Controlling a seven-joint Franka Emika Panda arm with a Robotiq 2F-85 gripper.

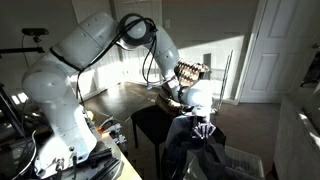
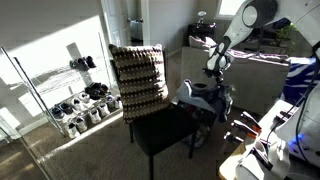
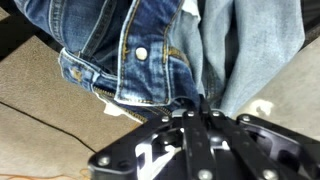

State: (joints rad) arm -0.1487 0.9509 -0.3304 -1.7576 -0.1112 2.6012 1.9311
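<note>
Though clear from the wrist, with tool (image 3: 203, 100) clenched on blue denim jeans (image 3: 130, 60) near a round metal button (image 3: 141, 52), looks like dark cloth (image 1: 196, 150) in an exterior view.

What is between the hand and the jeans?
Nothing that I can see. In the wrist view the hand is shut right on the jeans, with its fingertips touching the blue cloth.
</note>
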